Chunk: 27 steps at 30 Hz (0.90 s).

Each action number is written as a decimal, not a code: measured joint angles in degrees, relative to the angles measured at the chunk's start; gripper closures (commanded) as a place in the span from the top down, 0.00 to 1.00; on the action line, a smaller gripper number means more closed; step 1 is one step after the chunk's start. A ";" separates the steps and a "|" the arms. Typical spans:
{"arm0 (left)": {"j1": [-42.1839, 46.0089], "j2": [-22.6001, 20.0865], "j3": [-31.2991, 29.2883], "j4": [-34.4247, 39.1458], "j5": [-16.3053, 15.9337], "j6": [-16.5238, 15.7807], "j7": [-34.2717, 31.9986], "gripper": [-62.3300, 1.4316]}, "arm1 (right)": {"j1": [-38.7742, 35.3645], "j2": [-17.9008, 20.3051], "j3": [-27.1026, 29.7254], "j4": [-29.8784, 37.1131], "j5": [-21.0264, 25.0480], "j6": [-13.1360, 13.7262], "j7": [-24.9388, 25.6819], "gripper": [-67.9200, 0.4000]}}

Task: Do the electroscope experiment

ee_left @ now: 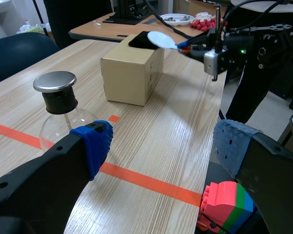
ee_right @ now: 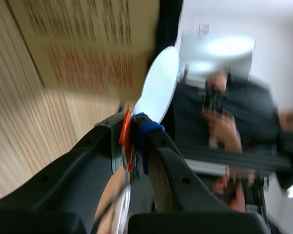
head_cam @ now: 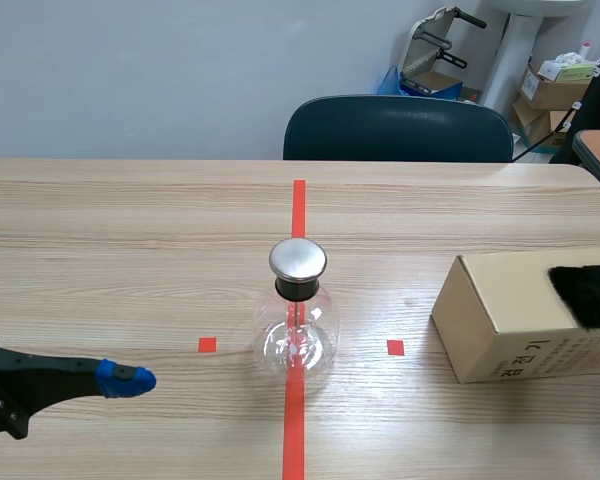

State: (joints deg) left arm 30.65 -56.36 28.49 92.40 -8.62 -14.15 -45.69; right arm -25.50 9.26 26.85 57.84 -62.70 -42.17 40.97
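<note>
A long bench of light wood (head_cam: pixel 130 250) holds everything. A dark round-backed chair (head_cam: pixel 398 128) stands at its far side.

A brown cardboard box (head_cam: pixel 510 310) sits on the bench, on the right arm's side. A black fuzzy clump (ee_left: pixel 140 40) lies on the top of the box. I cannot tell if the box is open.

A round clear glass bottle (head_cam: pixel 298 325) stands in the middle of the bench, on the long red tape line. A shiny round metal cap (head_cam: pixel 298 259) on a black neck closes it. A thin rod hangs down inside from the cap.

The left end effector (head_cam: pixel 125 380) is raised above the bench, on the left side of the bottle and apart from it. Its fingers are spread wide with nothing between them.

The right end effector (ee_right: pixel 132 131) pinches the orange handle of a flat white round paddle (ee_right: pixel 158 85).

The left wrist view shows the paddle's white face over the black clump on the box. It also shows a small pink, green and blue toy block (ee_left: pixel 228 207) under its own end effector. Only the right wrist view shows the pinch up close.
</note>
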 measured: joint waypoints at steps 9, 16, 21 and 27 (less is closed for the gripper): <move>0.00 0.00 0.00 0.00 0.00 0.00 0.00 0.73 | 0.09 0.09 0.04 0.00 -0.20 -0.04 15.50 0.03; 0.00 0.00 0.00 0.00 -0.02 0.00 0.00 0.73 | 0.09 0.04 0.02 0.00 -0.44 -0.04 9.66 0.03; 0.00 0.00 0.00 0.00 -0.22 0.00 0.00 0.73 | 0.09 0.11 0.04 0.00 -0.26 -0.04 5.88 0.03; 0.00 0.00 0.00 0.00 -0.70 0.02 0.00 0.73 | 0.09 0.11 0.04 0.00 -0.28 -0.04 6.12 0.03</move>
State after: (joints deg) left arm 30.65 -56.36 28.49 92.40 -9.32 -14.13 -45.69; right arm -25.41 9.37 26.89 57.84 -62.98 -42.22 47.09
